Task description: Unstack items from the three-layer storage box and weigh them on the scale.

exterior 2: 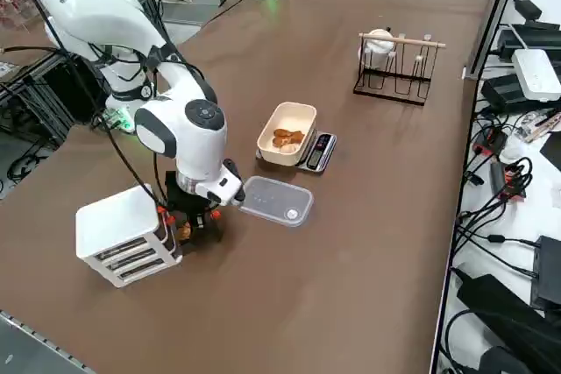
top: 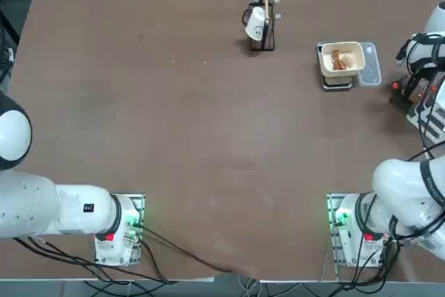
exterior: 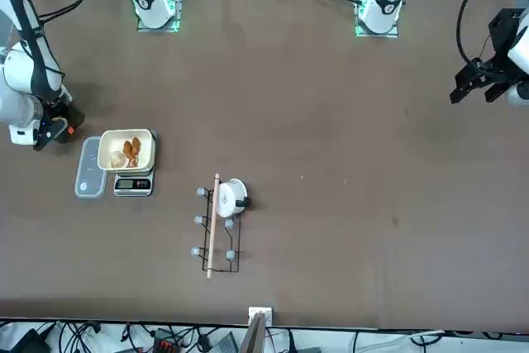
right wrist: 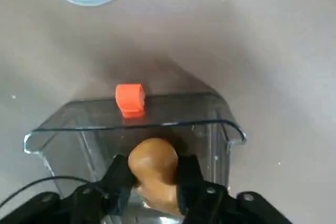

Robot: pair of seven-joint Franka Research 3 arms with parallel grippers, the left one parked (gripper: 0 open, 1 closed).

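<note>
A reddish-brown food lump [right wrist: 153,169] sits pinched between the two black fingers [right wrist: 119,178] of the right claw [right wrist: 152,179], which are drawn in against its sides; the lump is inside a pulled-out clear drawer [right wrist: 131,129] with an orange handle tab [right wrist: 129,98] on its front wall. In the right side view that claw [exterior 2: 195,223] points down just beside the three-layer storage box [exterior 2: 123,234], a white tiered unit at the near edge of the brown worktop [exterior 2: 368,216], with the drawer fronts facing outward and small orange tabs by the claw. Just beyond the claw, toward the middle of the worktop, a clear rectangular plastic lid [exterior 2: 277,201] lies flat. Past the lid stands the scale [exterior 2: 317,151], a flat dark device carrying a cream rounded-square bowl [exterior 2: 289,120]; inside the bowl are reddish-brown lumps [exterior 2: 282,137], and the top view shows a pale beige lump [top: 347,61] next to them. In the top view the bowl [top: 341,47] and lid [top: 369,65] sit side by side near the right edge, with the right arm reaching in from that edge. Farther off, well apart from the scale, a black wire rack [exterior 2: 393,76] with a wooden bar across its top holds a white cup [exterior 2: 379,41].
</note>
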